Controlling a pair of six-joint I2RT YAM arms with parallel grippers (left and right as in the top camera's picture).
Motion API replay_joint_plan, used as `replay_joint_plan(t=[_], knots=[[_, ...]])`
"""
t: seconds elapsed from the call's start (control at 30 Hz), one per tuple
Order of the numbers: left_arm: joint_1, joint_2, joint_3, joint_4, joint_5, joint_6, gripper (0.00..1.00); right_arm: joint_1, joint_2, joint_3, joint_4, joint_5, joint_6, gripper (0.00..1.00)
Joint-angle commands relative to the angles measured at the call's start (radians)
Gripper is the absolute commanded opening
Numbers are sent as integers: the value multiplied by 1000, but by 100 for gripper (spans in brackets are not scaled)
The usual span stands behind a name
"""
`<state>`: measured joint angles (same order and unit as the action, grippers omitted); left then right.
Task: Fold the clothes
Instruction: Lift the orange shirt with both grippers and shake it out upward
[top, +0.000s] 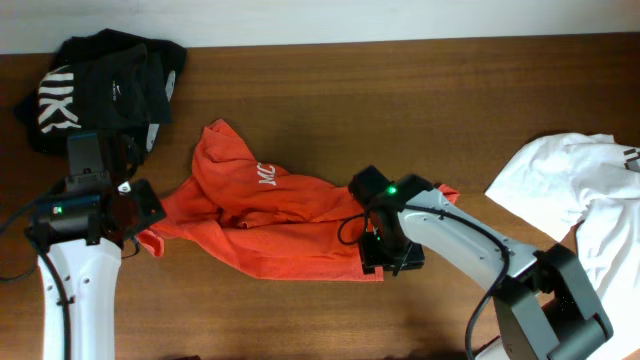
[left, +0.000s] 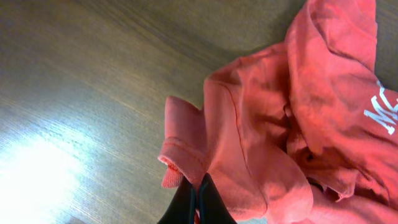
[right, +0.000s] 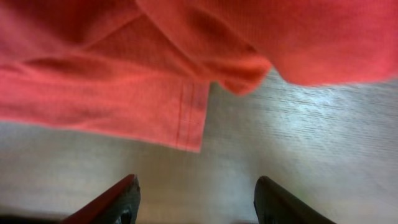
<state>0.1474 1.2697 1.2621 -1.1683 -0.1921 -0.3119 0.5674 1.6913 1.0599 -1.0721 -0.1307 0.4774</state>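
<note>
Your left pincer (left: 196, 198) is closed, pinching the crumpled orange shirt (top: 290, 215) at its left corner. Your right pincer (right: 198, 200) gapes wide above the bench (top: 400, 90), just beside the shirt's lower right hem.

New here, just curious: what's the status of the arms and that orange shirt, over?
Left gripper shut on orange shirt, at its corner. Right gripper open, just short of the hem. Lying apart: black clothes, white clothes; nothing blocking.

Crumpled orange shirt (top: 270, 215) on wooden table (top: 400, 100)
</note>
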Motion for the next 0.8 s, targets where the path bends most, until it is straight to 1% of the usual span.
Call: replay_joint_plan(t=[0.0, 0.03, 0.07, 0.17, 0.2, 0.23, 0.27, 0.3, 0.4, 0.43, 0.47, 0.5, 0.53, 0.6, 0.63, 0.7, 0.73, 0.77], knots=[[6, -1, -3, 0, -10, -14, 0, 8, -8, -111, 134, -47, 85, 58], [6, -1, -3, 5, -6, -14, 0, 8, -8, -166, 224, -103, 85, 54], [6, -1, -3, 8, -6, -14, 0, 8, -7, -195, 268, -123, 85, 53], [6, -1, -3, 8, -6, -13, 1, 9, -6, -237, 312, -123, 101, 50], [6, 0, -3, 7, -6, -13, 1, 9, -5, -240, 314, -119, 104, 44], [6, 1, -3, 7, -6, -13, 1, 9, -5, -240, 314, -113, 105, 32], [6, 1, -3, 6, -6, -13, 1, 9, -5, -240, 314, -100, 108, 16], [6, 1, -3, 5, -6, -14, 1, 6, -6, -234, 309, -88, 108, 4], [6, -7, -2, 3, 0, -14, 1, -23, -15, -156, 226, -74, 107, 4], [6, -21, 12, -13, 22, -14, 1, -41, -30, -105, 159, -47, 103, 4], [6, -39, 43, -43, 40, -14, 0, -68, -63, -14, 39, 15, 98, 4], [6, -63, 93, -81, 42, -14, 0, -89, -101, 74, -54, 48, 69, 4], [6, -85, 159, -122, 41, -13, 1, -113, -145, 175, -131, 34, 2, 4], [6, -115, 309, -209, 42, -9, 1, -167, -230, 416, -271, -20, -108, 4], [6, -121, 368, -246, 42, -9, 1, -192, -259, 541, -339, -18, -141, 4], [6, -124, 498, -332, 42, -5, 1, -246, -287, 800, -476, -14, -196, 4], [6, -124, 560, -373, 42, 15, 1, -280, -288, 958, -556, -11, -212, 4], [6, -124, 604, -400, 42, 18, 1, -302, -287, 1051, -602, 6, -212, 4]])
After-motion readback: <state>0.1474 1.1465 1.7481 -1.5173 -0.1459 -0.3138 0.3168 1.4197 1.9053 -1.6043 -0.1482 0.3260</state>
